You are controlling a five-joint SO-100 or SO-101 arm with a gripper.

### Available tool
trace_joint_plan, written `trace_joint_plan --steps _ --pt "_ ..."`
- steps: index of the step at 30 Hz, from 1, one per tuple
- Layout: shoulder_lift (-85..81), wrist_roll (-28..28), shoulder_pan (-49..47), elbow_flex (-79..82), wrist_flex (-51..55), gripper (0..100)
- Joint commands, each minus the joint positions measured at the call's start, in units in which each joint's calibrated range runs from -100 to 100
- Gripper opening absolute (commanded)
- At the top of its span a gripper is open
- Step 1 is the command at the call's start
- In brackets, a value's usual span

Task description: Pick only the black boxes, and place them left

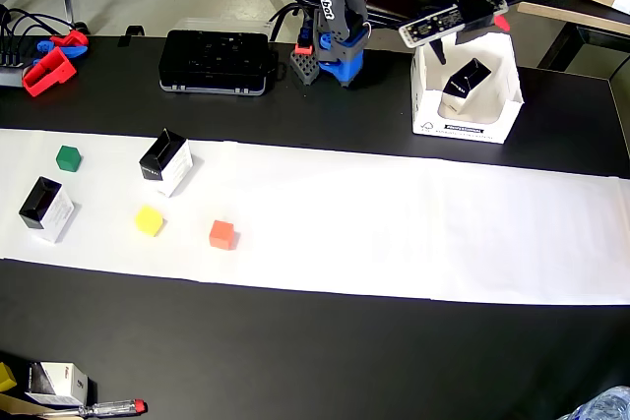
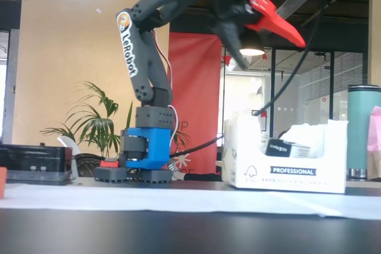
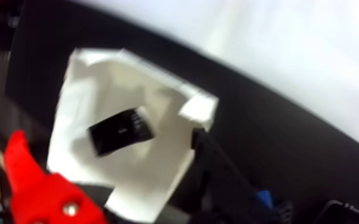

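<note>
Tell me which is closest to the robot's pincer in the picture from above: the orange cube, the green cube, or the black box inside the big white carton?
From the pincer, in the overhead view:
1. Black box in the white carton, just below the pincer.
2. Orange cube, on the white paper, left of middle.
3. Green cube, far left.

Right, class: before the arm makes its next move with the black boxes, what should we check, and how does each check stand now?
1. Gripper empty, open: ok.
2. Gripper above the white carton: ok.
3. One black box already lies in the carton: ok.
4. Two black boxes remain on the paper strip: ok.
5. Orange cube apart from them: ok.
</note>
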Motion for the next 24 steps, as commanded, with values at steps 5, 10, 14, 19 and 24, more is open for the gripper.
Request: trace_joint_plan --steps 5,10,14,19,24 --pt "-5.4 9.6 42.9 -2.7 0.6 51" --pt "-5.0 15.6 61.3 -2.8 0.6 51" --pt "-4.8 21.6 72.3 -2.8 0.6 51" --pt "-4.5 24.6 81.5 -2.0 -6.0 52" --pt "1.8 24.7 86.0 -2.8 -12.9 54"
